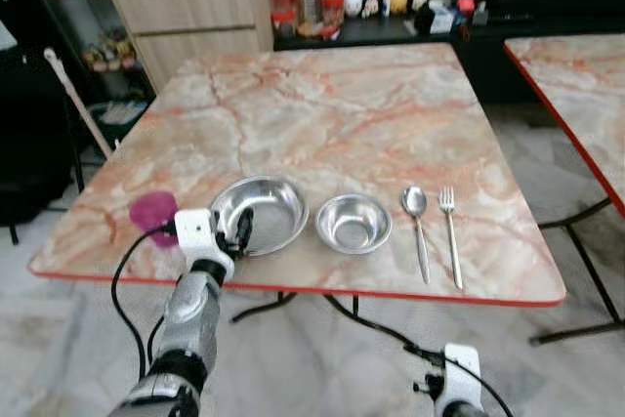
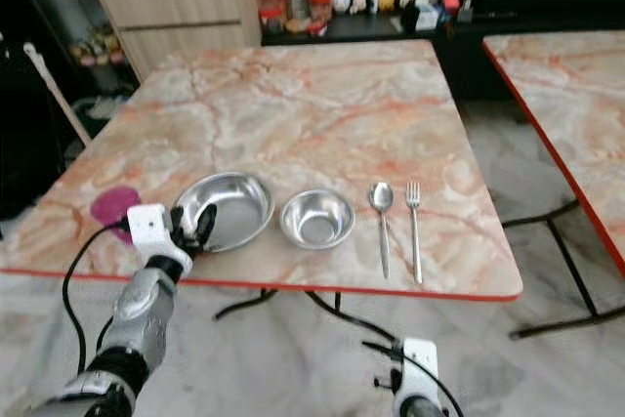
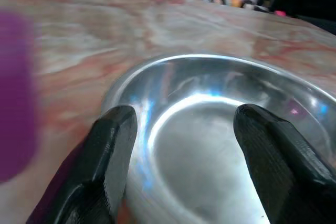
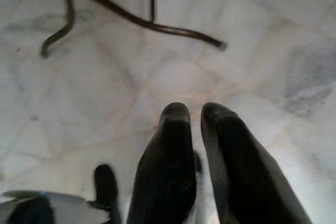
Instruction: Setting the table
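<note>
A purple cup (image 1: 152, 210) stands near the table's (image 1: 322, 104) front left corner, close to its left edge. Just right of it the left gripper (image 1: 237, 231) reaches over the front edge, its fingers (image 3: 113, 145) spread apart across the near rim of the large steel plate (image 1: 262, 212), which lies flat by the front edge. Next along that edge come a small steel bowl (image 1: 354, 223), then a spoon (image 1: 416, 227) and a fork (image 1: 450, 231) lying side by side, handles toward the front edge. The right gripper (image 4: 194, 124) hangs below the table over the tiled floor (image 4: 262, 35), fingers pressed nearly together.
</note>
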Motion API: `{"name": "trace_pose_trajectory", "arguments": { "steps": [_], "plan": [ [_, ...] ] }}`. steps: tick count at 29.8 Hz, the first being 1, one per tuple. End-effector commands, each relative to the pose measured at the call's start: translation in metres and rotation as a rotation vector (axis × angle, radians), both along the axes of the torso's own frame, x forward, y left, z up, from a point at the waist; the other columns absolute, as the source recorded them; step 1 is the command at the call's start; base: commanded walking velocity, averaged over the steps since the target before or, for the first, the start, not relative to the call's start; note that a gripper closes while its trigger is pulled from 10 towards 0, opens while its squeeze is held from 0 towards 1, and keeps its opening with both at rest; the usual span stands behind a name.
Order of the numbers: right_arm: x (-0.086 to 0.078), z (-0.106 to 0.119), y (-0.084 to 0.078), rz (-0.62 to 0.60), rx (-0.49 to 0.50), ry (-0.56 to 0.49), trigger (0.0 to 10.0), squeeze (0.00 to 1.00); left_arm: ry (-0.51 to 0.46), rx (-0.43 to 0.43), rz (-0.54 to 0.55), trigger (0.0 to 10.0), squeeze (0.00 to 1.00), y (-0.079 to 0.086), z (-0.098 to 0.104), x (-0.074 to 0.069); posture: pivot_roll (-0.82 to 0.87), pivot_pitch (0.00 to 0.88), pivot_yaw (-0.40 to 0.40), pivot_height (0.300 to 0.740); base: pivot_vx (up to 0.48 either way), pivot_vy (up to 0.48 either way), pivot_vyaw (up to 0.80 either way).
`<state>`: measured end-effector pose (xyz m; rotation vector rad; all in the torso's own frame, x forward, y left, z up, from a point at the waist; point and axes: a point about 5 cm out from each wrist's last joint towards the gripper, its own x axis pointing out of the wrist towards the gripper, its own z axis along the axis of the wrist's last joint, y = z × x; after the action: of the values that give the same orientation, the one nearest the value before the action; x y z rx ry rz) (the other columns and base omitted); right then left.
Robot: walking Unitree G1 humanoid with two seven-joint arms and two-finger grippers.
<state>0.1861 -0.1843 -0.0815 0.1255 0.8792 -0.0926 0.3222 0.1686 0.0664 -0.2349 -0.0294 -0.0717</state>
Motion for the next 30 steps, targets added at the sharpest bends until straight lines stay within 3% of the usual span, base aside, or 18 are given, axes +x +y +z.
{"name": "trace_pose_trajectory", "arguments": {
  "steps": [1, 7, 12, 15, 17, 18, 19, 22, 24, 26, 30],
  "plan": [
    [-0.001, -0.001, 0.006, 0.016, 0.007, 0.008, 10.0, 0.0, -0.01, -0.032, 0.023, 10.0, 0.0, 0.006, 0.004, -0.001, 0.0, 0.0, 0.094, 0.714, 0.0, 0.0, 0.0],
    [0.001, 0.0, 0.006, 0.016, 0.006, 0.003, 10.0, 0.0, -0.045, -0.066, 0.028, 10.0, 0.0, 0.004, 0.013, -0.001, 0.01, 0.0, 0.091, 0.714, 0.0, 0.0, 0.0],
    [-0.001, -0.001, 0.006, 0.013, 0.01, 0.006, 10.0, 0.0, -0.131, -0.171, 0.054, 10.0, 0.0, 0.001, 0.044, -0.002, 0.02, 0.0, 0.088, 0.714, 0.0, 0.0, 0.0],
    [-0.001, -0.001, 0.007, 0.012, 0.01, 0.007, 10.0, 0.0, -0.136, -0.18, 0.05, 10.0, 0.0, 0.001, 0.047, -0.002, 0.02, 0.0, 0.089, 0.714, 0.0, 0.0, 0.0],
    [-0.002, -0.002, 0.007, 0.011, 0.011, 0.01, 10.0, 0.0, -0.089, -0.192, 0.07, 10.0, 0.0, 0.004, 0.05, -0.001, 0.02, 0.0, 0.088, 0.714, 0.0, 0.0, 0.0],
    [-0.002, -0.002, 0.007, 0.01, 0.012, 0.011, 10.0, 0.0, 0.007, -0.187, 0.129, 10.0, 0.0, 0.012, 0.046, 0.0, 0.02, 0.0, 0.089, 0.714, 0.0, 0.0, 0.0],
    [-0.002, -0.002, 0.007, 0.009, 0.012, 0.011, 10.0, 0.0, 0.041, -0.178, 0.149, 10.0, 0.0, 0.014, 0.044, 0.0, 0.02, 0.0, 0.089, 0.714, 0.0, 0.0, 0.0],
    [-0.002, -0.002, 0.007, 0.007, 0.014, 0.01, 10.0, 0.0, 0.09, -0.194, 0.147, 10.0, 0.0, 0.016, 0.044, -0.003, 0.03, 0.0, 0.092, 0.714, 0.0, 0.0, 0.0],
    [-0.002, -0.002, 0.007, 0.005, 0.015, 0.01, 10.0, 0.0, 0.11, -0.264, 0.133, 10.0, 0.0, 0.015, 0.048, -0.007, 0.03, 0.0, 0.092, 0.714, 0.0, 0.0, 0.0],
    [-0.002, -0.002, 0.007, 0.005, 0.016, 0.009, 10.0, 0.0, 0.131, -0.236, 0.124, 10.0, 0.0, 0.015, 0.046, -0.008, 0.03, 0.0, 0.092, 0.714, 0.0, 0.0, 0.0],
    [-0.003, -0.002, 0.008, 0.011, 0.02, 0.012, 10.0, 0.0, 0.181, -0.262, 0.131, 10.0, 0.0, 0.021, 0.04, -0.015, 0.03, 0.0, 0.091, 0.714, 0.0, 0.0, 0.0]
  ]
}}
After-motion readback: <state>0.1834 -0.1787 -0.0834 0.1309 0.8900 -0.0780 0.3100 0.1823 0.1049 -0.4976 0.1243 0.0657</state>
